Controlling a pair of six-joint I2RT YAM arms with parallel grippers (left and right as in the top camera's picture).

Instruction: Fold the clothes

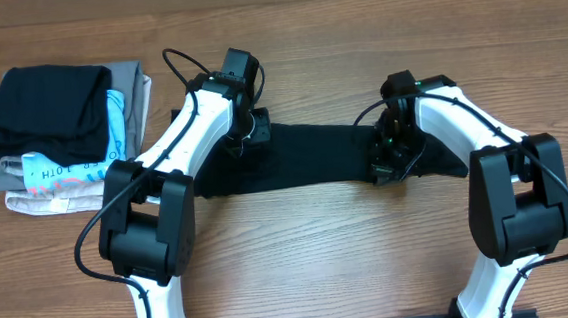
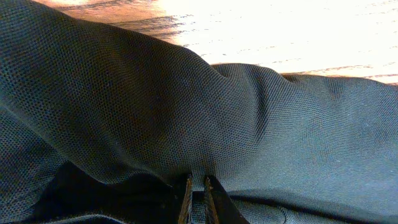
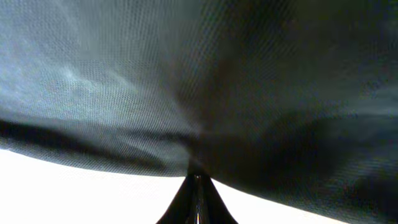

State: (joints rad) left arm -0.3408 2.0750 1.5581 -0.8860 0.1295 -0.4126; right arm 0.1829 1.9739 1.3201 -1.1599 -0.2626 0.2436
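right hand (image 3: 196, 182) on black t-shirt (image 3: 186, 74) edge

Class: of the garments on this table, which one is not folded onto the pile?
The black T-shirt, stretched across mid-table, pinched by the left gripper and right gripper; the others lie folded in the pile.
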